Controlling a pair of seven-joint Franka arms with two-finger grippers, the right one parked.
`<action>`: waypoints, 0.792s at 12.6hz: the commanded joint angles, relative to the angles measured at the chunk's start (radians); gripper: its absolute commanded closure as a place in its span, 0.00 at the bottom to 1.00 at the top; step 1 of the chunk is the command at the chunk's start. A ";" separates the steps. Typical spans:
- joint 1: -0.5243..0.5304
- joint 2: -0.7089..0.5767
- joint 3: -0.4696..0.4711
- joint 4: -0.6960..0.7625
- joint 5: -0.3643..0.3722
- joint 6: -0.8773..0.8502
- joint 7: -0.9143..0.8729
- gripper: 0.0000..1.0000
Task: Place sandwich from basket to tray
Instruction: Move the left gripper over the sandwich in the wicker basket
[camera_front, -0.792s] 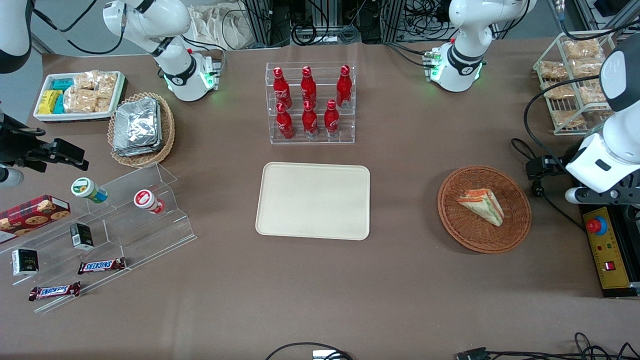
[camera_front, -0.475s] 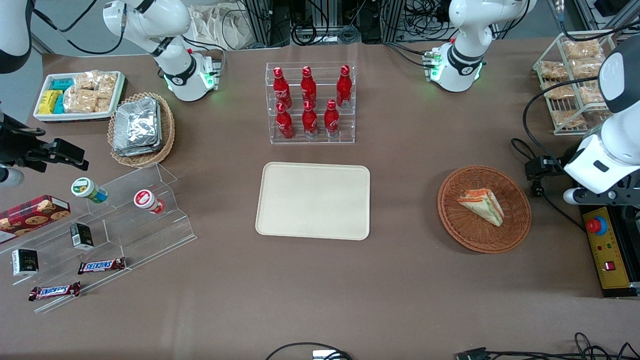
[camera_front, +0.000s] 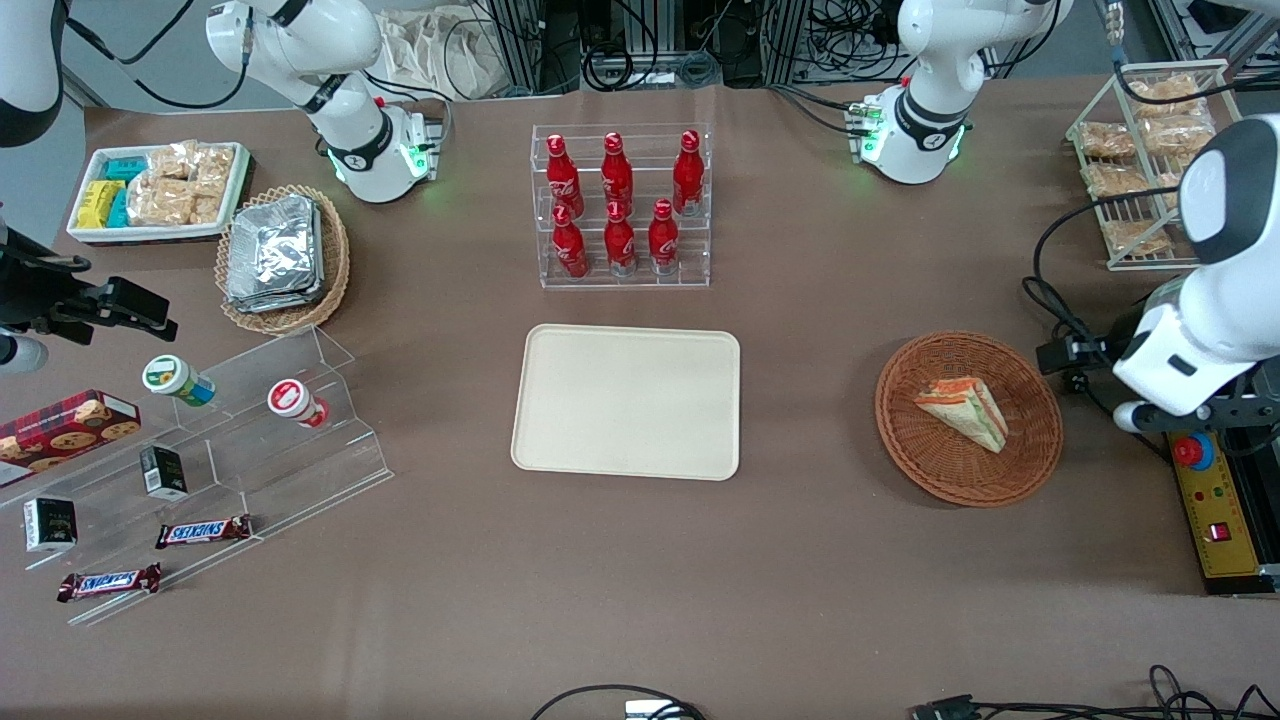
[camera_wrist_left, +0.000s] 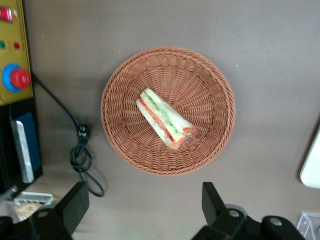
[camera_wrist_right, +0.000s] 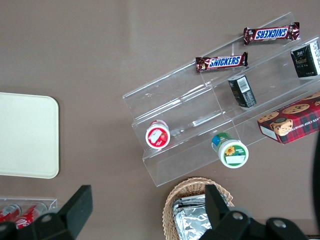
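Sandwich in clear wrap lies on its side inside the reddish-brown wicker basket, toward the working arm's end of the desk; the wrist view shows it resting slantwise across the basket floor, its layered cut face turned upward. Step in hand, by judgement: the approach, before any grasp. The gripper hangs above the desk just outside the basket rim, its two fingers spread wide apart and holding nothing; in the front view the working arm's white wrist stands beside the basket, toward the desk's edge. The cream tray lies bare at the middle of the desk, well apart from the basket, nearer to the front camera than the rack of red bottles. The next move probably calls for bringing the gripper over the sandwich, turning the fingers to straddle its narrow thickness rather than its long faces, and descending without catching the woven rim. Compared with the earlier front-view frames, the working arm has shifted toward the basket; sandwich, basket and tray are unmoved.
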 joint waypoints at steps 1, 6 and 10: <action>0.004 -0.034 0.000 -0.128 -0.015 0.086 -0.213 0.00; 0.004 -0.072 0.065 -0.382 -0.081 0.343 -0.480 0.00; 0.002 -0.129 0.080 -0.591 -0.078 0.591 -0.586 0.00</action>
